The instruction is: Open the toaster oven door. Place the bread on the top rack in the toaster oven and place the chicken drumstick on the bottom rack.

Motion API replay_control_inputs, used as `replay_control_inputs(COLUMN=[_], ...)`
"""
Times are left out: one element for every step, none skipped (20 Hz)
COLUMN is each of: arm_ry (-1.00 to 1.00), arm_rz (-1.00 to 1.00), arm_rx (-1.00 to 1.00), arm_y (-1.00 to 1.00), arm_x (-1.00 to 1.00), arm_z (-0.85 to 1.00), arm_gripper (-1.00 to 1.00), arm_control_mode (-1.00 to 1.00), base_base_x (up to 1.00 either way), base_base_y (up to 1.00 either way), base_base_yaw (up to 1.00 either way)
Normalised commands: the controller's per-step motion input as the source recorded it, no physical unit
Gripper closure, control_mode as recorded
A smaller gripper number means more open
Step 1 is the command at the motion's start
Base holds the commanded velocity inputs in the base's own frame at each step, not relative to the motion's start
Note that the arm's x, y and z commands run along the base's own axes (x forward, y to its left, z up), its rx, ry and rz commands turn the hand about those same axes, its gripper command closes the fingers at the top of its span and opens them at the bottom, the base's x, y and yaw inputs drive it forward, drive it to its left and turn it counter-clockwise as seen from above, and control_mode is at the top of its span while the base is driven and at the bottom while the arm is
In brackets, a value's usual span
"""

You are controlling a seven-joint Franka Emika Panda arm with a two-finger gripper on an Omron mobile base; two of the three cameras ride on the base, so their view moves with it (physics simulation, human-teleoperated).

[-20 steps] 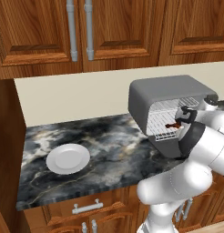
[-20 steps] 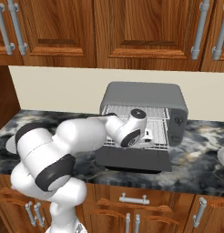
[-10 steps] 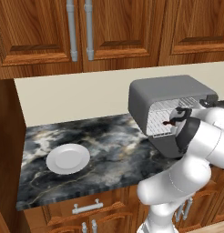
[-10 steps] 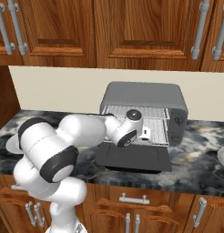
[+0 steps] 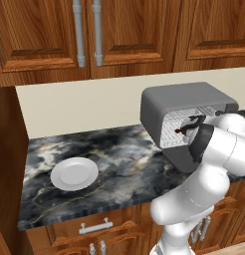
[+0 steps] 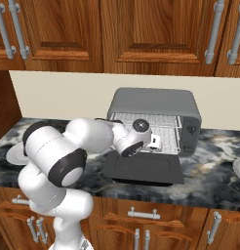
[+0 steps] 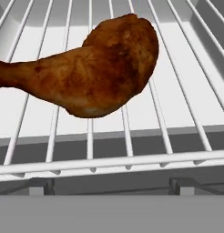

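The toaster oven (image 6: 156, 102) (image 5: 184, 99) stands open on the counter, with the toaster oven door (image 6: 141, 168) folded down flat in front. The dark reddish-brown chicken drumstick (image 7: 93, 75) lies free on the wires of the bottom rack (image 7: 177, 86), bone end to the left, with the pale oven floor close beneath. My gripper (image 6: 153, 141) (image 5: 186, 130) is open at the oven's mouth, just short of the drumstick and holding nothing. The top rack (image 6: 146, 117) shows as a wire grid above my hand. The bread is out of view.
A white plate (image 5: 74, 173) sits on the dark marble counter (image 5: 119, 159) left of the oven. Another plate edge (image 6: 239, 168) shows at the far right. Wooden cabinets hang above, and drawers run below the counter's front edge.
The arm's elbow has swung a little and the hand has moved slightly forward at the oven's mouth. The jaws have stayed wide.
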Motion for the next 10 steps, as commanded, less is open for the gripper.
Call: replay_control_inputs(arm_ry=[-0.1, -0.09, -0.08, -0.07, -0.08, -0.08, -0.09, -0.07, -0.05, -0.04], arm_rz=[-0.01, -0.01, -0.01, -0.01, -0.01, -0.01, -0.01, -0.01, -0.01, -0.01], arm_rx=[0.03, 0.03, 0.03, 0.03, 0.03, 0.02, 0.03, 0.02, 0.01, 0.01], arm_y=[0.0, 0.0, 0.0, 0.0, 0.0, 0.0, 0.0, 0.0, 0.0, 0.0], arm_x=[0.19, 0.21, 0.2, 0.19, 0.17, 0.17, 0.18, 0.2, 0.21, 0.23], arm_z=[0.06, 0.12, 0.1, 0.12, 0.11, 0.14, 0.14, 0.17, 0.15, 0.16], arm_gripper=[-1.0, -1.0, -1.0, -1.0, -1.0, -1.0, -1.0, -1.0, -1.0, -1.0], arm_control_mode=[-1.0, -1.0, -1.0, -1.0, -1.0, -1.0, -1.0, -1.0, -1.0, -1.0], base_base_x=[0.0, 0.0, 0.0, 0.0, 0.0, 0.0, 0.0, 0.0, 0.0, 0.0], base_base_y=[0.0, 0.0, 0.0, 0.0, 0.0, 0.0, 0.0, 0.0, 0.0, 0.0], base_base_yaw=[0.0, 0.0, 0.0, 0.0, 0.0, 0.0, 0.0, 0.0, 0.0, 0.0])
